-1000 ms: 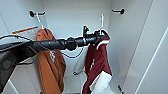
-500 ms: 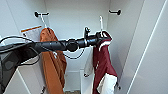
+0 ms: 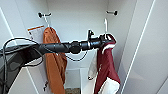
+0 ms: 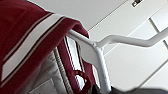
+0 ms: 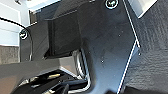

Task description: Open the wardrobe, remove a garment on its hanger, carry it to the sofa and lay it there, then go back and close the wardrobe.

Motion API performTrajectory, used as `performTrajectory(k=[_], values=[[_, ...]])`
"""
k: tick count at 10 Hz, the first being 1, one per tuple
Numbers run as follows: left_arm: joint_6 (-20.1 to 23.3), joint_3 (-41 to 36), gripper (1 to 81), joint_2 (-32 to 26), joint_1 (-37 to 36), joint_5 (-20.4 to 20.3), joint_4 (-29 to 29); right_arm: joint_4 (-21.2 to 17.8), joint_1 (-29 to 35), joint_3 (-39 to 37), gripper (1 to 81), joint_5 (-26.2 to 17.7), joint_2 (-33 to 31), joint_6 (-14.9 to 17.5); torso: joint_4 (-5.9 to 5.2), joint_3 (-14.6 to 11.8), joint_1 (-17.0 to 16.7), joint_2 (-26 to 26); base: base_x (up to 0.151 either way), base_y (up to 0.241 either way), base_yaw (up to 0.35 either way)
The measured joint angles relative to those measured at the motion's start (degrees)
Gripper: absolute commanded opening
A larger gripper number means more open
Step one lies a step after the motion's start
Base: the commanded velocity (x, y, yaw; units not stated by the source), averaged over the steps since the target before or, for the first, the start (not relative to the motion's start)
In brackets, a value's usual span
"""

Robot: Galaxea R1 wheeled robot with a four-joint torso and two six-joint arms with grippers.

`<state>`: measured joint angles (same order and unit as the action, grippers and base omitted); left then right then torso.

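Open wardrobe (image 3: 75, 22), left hand (image 3: 106, 40) clenched on white hanger (image 3: 106, 26) of maroon garment (image 3: 106, 67), orange jacket (image 3: 53, 62) hanging beside it, right hand open and empty

Wardrobe (image 3: 75, 20) stands open; the maroon jacket (image 3: 106, 67) with white sleeves hangs at its right on a white hanger (image 3: 106, 25), hook upright, collar at the left gripper (image 3: 108, 40)

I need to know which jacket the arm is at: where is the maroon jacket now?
In the head view the maroon jacket hangs at the right inside the open wardrobe, right of the orange jacket, with the left gripper at its collar.
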<state>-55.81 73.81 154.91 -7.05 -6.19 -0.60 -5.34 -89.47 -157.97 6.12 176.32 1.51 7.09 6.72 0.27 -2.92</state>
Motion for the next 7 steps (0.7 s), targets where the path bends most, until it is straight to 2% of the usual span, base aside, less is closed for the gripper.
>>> performTrajectory(k=[7], values=[[0.5,-0.9,1.0,0.2,1.4,-0.2,-0.5,0.0,-0.2,0.0,81.1,0.0,0.0,0.0,0.00,0.0,0.0,0.0,-0.115,0.000,0.000]])
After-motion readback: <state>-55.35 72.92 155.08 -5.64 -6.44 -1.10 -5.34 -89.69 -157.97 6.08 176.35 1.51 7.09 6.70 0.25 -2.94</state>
